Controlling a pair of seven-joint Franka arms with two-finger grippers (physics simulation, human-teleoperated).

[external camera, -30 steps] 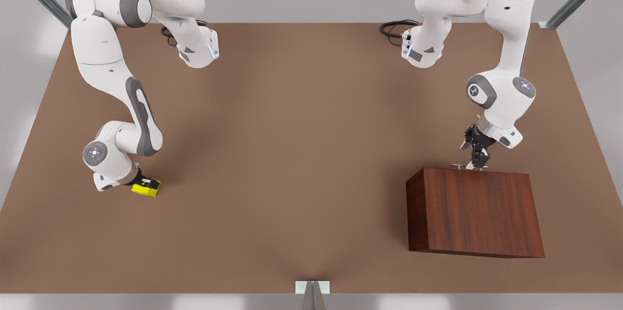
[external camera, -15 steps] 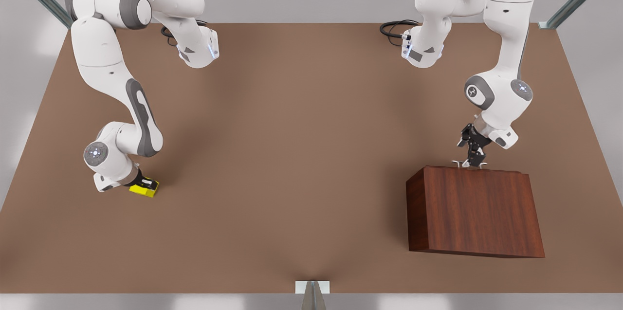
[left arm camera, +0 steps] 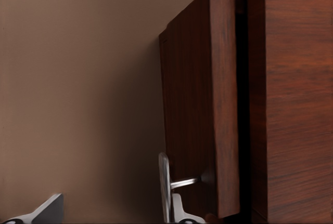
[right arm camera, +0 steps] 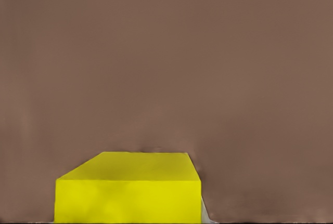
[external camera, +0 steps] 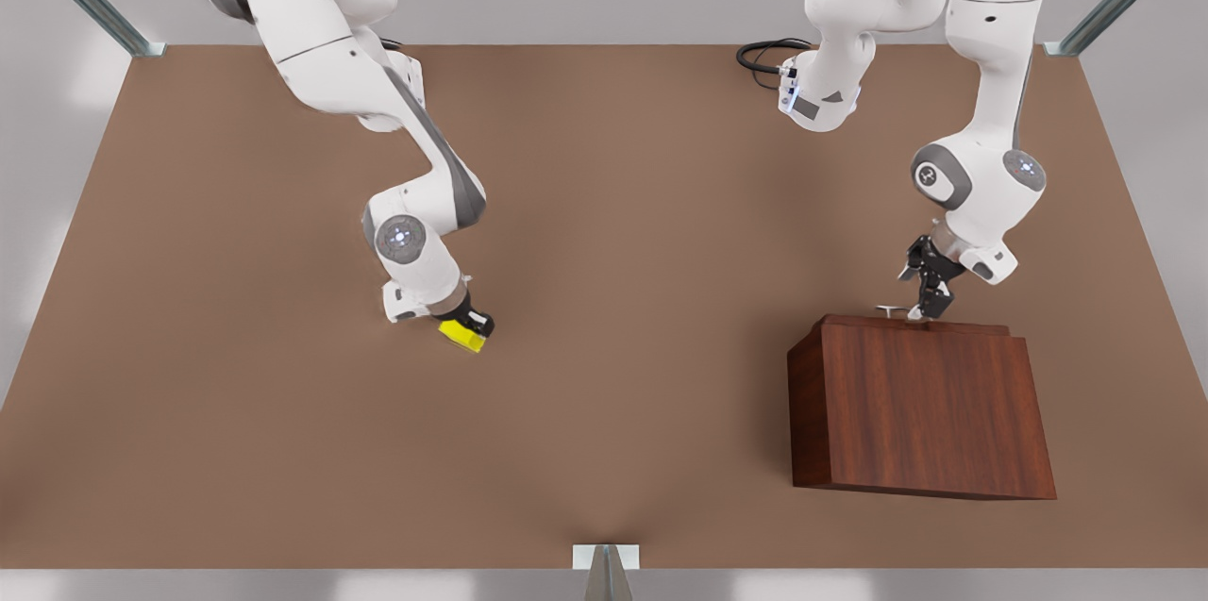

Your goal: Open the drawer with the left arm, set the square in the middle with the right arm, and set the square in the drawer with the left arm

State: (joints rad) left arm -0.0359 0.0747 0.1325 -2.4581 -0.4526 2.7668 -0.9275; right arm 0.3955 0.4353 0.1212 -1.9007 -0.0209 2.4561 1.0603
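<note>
The yellow square (external camera: 460,335) (right arm camera: 130,187) is clamped in my right gripper (external camera: 469,327), low over the brown tabletop (external camera: 604,233) left of centre in the front view. Whether it touches the table I cannot tell. At the front view's right, my left gripper (external camera: 930,307) (left arm camera: 114,209) is at the silver handle (external camera: 892,308) (left arm camera: 164,182) of the drawer (external camera: 953,325) (left arm camera: 208,104). Its fingers (left arm camera: 47,211) stand apart, with the bar between them beside one finger. The drawer front sits a small gap out from the reddish-brown cabinet (external camera: 920,408) (left arm camera: 291,104).
Both arm bases (external camera: 816,101) stand at the table's far edge with black cables (external camera: 764,54) beside them. Metal frame posts (external camera: 604,573) rise at the corners and at the middle of the near edge. Bare tabletop lies between the square and the cabinet.
My right arm has swung the square from the front view's far left toward the table's centre. The left gripper drew back from the cabinet with the handle, sliding the drawer out slightly.
</note>
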